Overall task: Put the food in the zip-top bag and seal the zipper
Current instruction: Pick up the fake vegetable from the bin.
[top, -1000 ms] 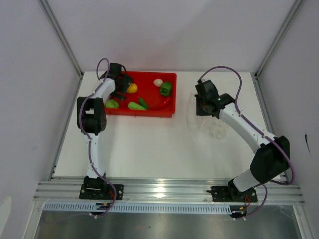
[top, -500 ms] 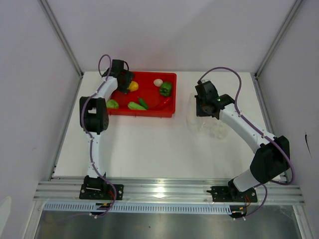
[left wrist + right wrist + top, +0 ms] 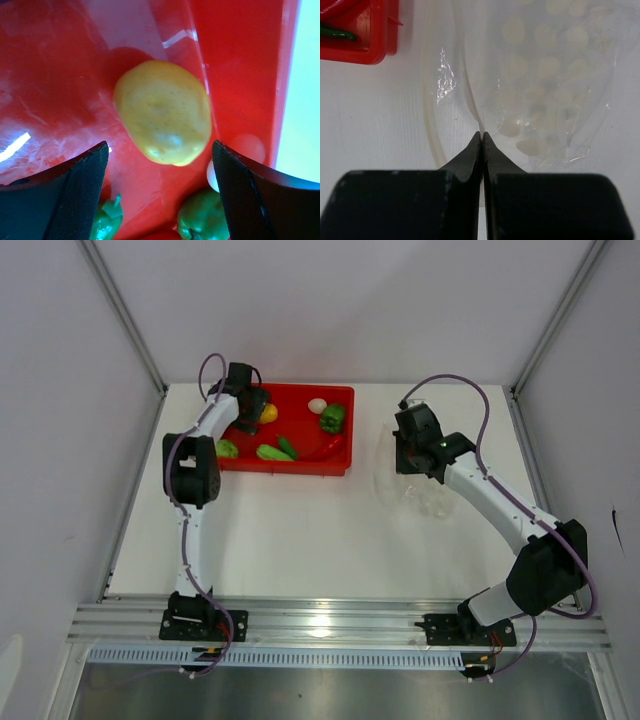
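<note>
The white flat surface [image 3: 300, 540] carries a red rectangular plastic tray [image 3: 296, 418] at its far left. A clear crinkly plastic zip-top bag [image 3: 428, 500] lies at the far right, near the tray without touching it.

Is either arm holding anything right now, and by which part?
The right gripper pinches the zip-top bag by its edge nearest the red tray. The left gripper holds nothing; its open fingers straddle the lemon, untouched.

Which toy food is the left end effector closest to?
The yellow lemon, at the back left of the red tray. It lies just ahead of the left end effector's open fingers; the white ball, green pepper and red chili lie farther right.
</note>
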